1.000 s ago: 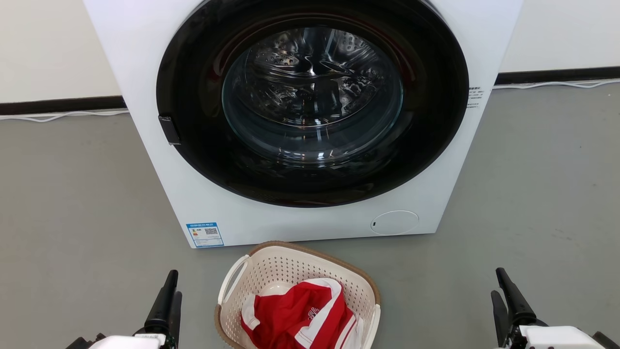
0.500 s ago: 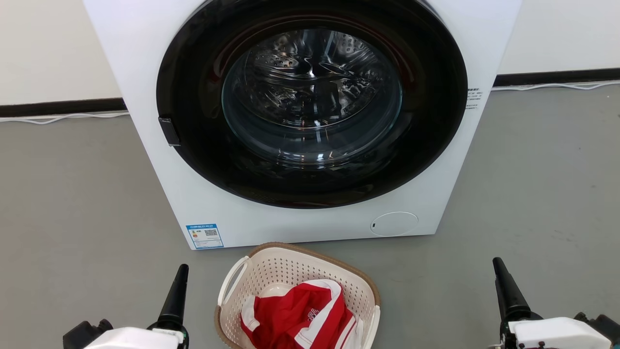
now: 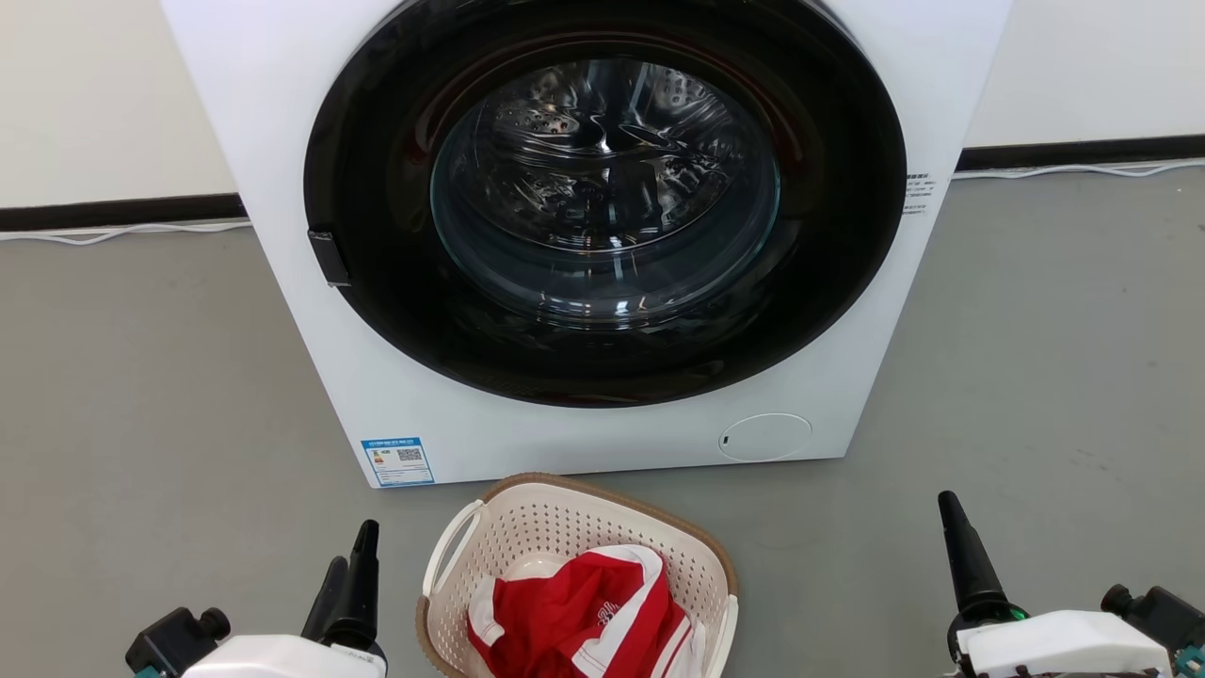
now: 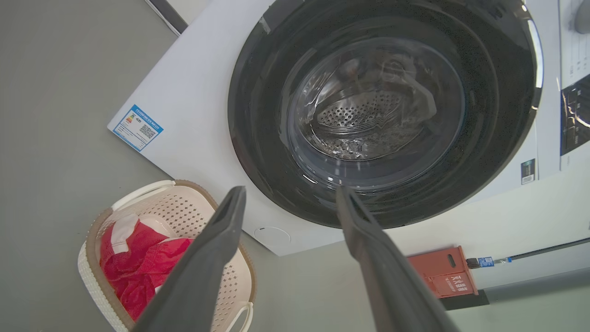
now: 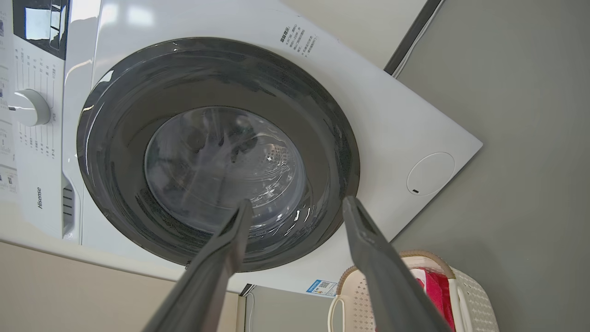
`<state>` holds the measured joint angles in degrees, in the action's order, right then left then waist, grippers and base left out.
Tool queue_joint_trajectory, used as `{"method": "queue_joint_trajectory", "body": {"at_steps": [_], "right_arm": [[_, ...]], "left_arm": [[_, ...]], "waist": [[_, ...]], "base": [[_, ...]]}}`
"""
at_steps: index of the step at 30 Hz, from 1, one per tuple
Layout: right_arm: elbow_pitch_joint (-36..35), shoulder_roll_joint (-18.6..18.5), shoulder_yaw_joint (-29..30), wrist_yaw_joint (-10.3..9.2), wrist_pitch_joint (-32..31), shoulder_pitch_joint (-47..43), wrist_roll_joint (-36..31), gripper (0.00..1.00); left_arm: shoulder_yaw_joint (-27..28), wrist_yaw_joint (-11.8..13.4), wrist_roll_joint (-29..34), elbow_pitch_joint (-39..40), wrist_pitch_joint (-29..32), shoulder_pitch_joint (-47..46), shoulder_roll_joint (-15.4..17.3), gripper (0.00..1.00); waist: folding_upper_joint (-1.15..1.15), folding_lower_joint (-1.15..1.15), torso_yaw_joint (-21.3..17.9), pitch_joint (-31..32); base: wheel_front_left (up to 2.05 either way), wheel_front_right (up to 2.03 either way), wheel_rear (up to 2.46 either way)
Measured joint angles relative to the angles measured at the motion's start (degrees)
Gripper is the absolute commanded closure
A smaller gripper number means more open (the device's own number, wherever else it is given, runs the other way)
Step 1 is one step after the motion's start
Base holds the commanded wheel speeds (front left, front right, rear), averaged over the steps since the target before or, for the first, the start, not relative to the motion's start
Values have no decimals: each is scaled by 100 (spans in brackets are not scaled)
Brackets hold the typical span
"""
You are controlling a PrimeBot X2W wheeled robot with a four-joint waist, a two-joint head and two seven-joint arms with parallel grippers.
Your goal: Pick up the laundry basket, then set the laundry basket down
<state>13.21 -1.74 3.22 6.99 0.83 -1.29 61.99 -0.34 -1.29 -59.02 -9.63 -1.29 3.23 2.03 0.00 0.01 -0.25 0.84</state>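
Find basket (image 3: 565,523) on floor (image 3: 141,377) just in front of washer (image 3: 282,141), red shirt (image 3: 584,612) inside. With left jaws and right jaws released, empty, flanking basket without touching, bring each inward to a white handle (image 3: 447,546), clench together, then lift level to avoid tipping.

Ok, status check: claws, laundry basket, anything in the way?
Left claw open, empty, beside laundry basket. Right claw open, empty, farther out right. Basket on floor, red-and-white garment inside. Washer close behind it.
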Motion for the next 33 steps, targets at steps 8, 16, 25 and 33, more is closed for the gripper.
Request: {"method": "queue_joint_trajectory", "body": {"at_steps": [8, 16, 25, 33], "right_arm": [[-66, -2, -102, 1, 131, -22, -575, 0], [-100, -7, -169, 4, 280, -118, -1174, 0], [-111, -10, -211, 5, 427, -135, -1827, 0], [-147, -14, -280, 5, 554, -227, -2361, 0]], "left_arm": [[-202, 222, 739, 81, -132, 27, 145, 0], [-463, 483, 1403, 153, -236, 112, 348, 0], [-709, 795, 2027, 285, -389, 137, 544, 0], [-921, 1044, 2496, 425, -536, 229, 659, 0]], "waist": [[0, 0, -7, 12], [0, 0, -16, 30], [0, 0, -28, 62], [0, -1, -26, 99]], "base": [[0, 0, 0], [0, 0, 0], [0, 0, 0], [0, 0, 0]]}}
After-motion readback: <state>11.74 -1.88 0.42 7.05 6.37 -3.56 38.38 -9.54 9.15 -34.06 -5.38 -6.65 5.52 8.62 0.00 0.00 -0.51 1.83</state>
